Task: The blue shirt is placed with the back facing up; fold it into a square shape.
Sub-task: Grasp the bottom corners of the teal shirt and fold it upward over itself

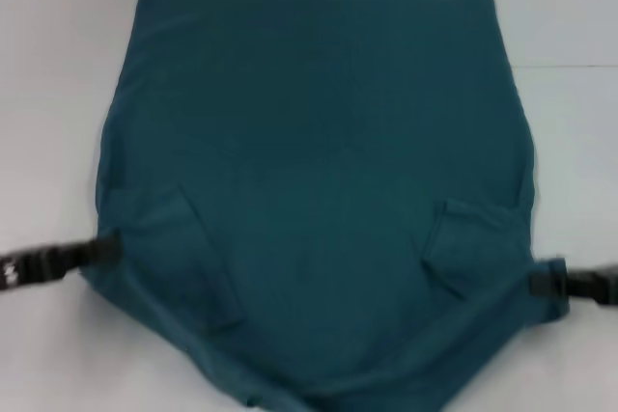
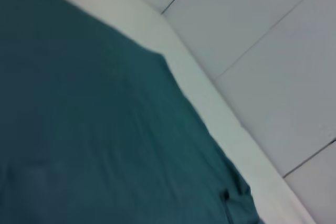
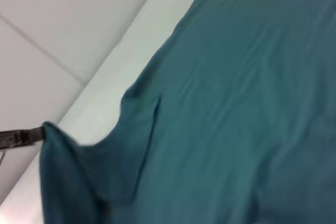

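The blue shirt [image 1: 319, 171] lies plain side up on the white table [image 1: 58, 65], its hem at the far side. Both sleeves are folded in over the body. My left gripper [image 1: 100, 250] is at the shirt's near left edge and pinches the cloth there. In the right wrist view that gripper [image 3: 23, 137] shows far off, holding a raised corner of the shirt [image 3: 220, 103]. My right gripper [image 1: 547, 283] is shut on the near right edge. The near part of the shirt hangs lifted between the two grippers. The left wrist view shows only shirt [image 2: 94, 129], table edge [image 2: 210, 98] and floor.
Bare white table [image 1: 570, 142] borders the shirt on the left, right and far sides. The wrist views show the table's edge [image 3: 121, 72] and a grey tiled floor [image 2: 273, 51] below it.
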You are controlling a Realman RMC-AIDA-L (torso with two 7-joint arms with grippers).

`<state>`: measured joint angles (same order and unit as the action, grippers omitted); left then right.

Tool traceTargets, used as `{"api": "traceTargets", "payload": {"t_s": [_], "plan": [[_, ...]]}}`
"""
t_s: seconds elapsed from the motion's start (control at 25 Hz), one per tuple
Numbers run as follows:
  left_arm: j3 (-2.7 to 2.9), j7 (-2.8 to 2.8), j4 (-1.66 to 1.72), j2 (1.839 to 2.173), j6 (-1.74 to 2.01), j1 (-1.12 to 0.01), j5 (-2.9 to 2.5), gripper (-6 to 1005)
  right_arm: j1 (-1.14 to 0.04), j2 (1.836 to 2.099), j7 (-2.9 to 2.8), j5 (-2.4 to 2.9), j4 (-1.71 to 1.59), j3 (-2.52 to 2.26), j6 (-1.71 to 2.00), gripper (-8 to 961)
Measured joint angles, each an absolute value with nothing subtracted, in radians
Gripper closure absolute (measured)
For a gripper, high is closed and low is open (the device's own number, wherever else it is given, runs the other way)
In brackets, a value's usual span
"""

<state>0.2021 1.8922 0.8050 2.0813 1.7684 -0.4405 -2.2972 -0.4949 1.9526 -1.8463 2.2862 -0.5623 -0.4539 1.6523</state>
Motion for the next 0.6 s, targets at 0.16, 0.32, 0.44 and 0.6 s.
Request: {"api": "traceTargets", "payload": {"t_s": [0.16, 0.32, 0.44, 0.6], "plan": [[0.202, 1.894, 0.752, 2.064, 1.701, -0.51, -2.295, 977, -0.543, 1.957, -1.849, 2.274, -0.558, -0.429, 1.579, 891], [0.202, 1.895, 0.698, 2.055, 1.59, -0.567, -2.265, 976, -0.572, 1.963, -1.849, 2.234, -0.556, -0.425, 1.493, 891], [0.202, 1.895, 0.668, 2.052, 1.516, -0.587, -2.21, 976, -0.596, 1.969, -1.849, 2.222, -0.555, -0.427, 1.417, 891], [0.207, 1.883, 0.629, 2.051, 1.4, -0.603, -2.113, 976, -0.641, 1.982, -1.834, 2.215, -0.534, -0.427, 1.288, 890]]}}
